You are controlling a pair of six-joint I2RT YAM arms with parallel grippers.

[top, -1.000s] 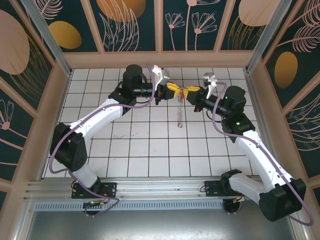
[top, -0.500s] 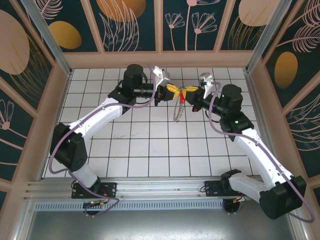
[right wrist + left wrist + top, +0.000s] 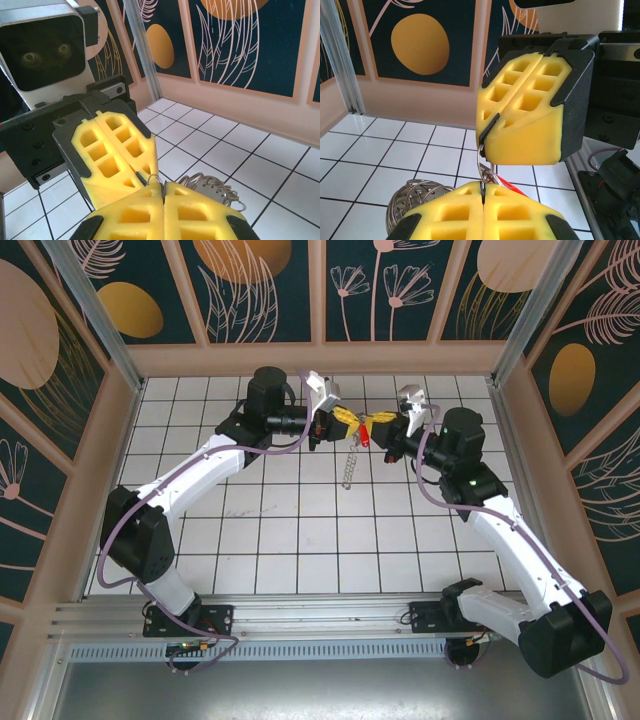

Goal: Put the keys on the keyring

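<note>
Left gripper [image 3: 343, 420] and right gripper [image 3: 382, 425] meet tip to tip above the far middle of the tiled worktop [image 3: 300, 530]. Both pairs of fingers are clenched on the keyring [image 3: 349, 466] at a thin wire loop [image 3: 481, 162] running between their seams. The rest of the keyring hangs from that junction as a strand of silvery loops, and the red-headed key [image 3: 366, 438] sits just under the fingertips, nearer the right gripper.
</note>
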